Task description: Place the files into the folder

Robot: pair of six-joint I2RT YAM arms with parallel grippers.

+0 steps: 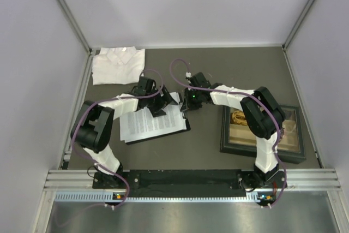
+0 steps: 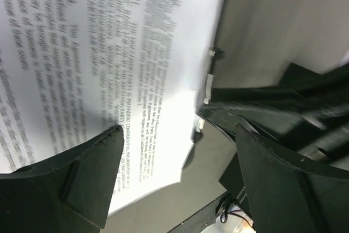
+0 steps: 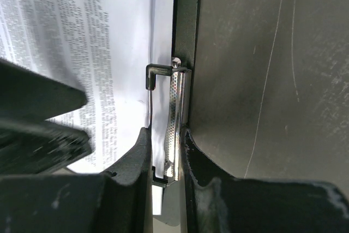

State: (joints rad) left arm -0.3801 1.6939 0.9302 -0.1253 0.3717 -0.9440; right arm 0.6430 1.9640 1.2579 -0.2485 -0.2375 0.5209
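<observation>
Folder (image 3: pixel 186 20) clip (image 3: pixel 173 118) sits pinched between narrow-set right fingers (image 3: pixel 135 159)

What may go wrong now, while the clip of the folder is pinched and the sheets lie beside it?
1. The right end effector holds the thin silver clip with its fingertips only. It may slip, and the clip could snap shut before the files sit under it.
2. The left end effector is open over the files. A push from it could wrinkle or skew them on the folder.
</observation>
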